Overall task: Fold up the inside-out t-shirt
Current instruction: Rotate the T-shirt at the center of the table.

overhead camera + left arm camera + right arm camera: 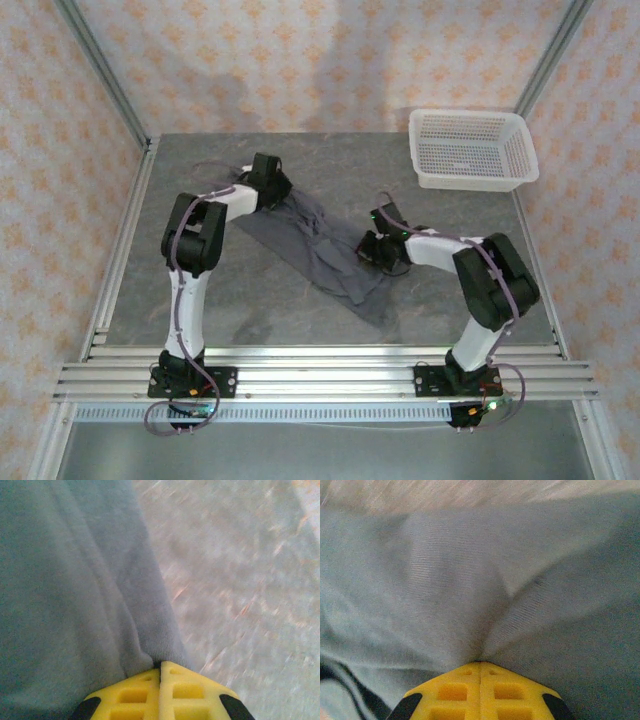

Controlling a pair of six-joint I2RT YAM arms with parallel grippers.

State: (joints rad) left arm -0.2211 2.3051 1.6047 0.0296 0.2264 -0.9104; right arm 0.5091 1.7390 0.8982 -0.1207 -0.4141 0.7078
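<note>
The dark slate-grey t-shirt [325,255] of thin, soft cloth lies bunched in a creased diagonal band across the middle of the mottled grey table [250,310], running from far left toward near right, not spread flat. The left gripper [160,666] has its yellow finger pads pressed together on a fold at the band's far-left end. The right gripper [480,663] is likewise clamped on a pucker of cloth at the band's right side. The white perforated plastic basket [470,150] sits in the far right corner, well apart from the shirt.

Both pinches look shallow, right at the fingertips, so a hard pull apart could let the thin cloth slip free. Either gripper may also have caught more than one layer, in which case lifting would leave the shirt twisted rather than opened out.

Which part of the garment each gripper holds, whether hem, sleeve or collar, cannot be told. From above, the arms cover the cloth at both grips, so it is unclear whether it is raised off the table there. The table surface is blurred in the left wrist view.
</note>
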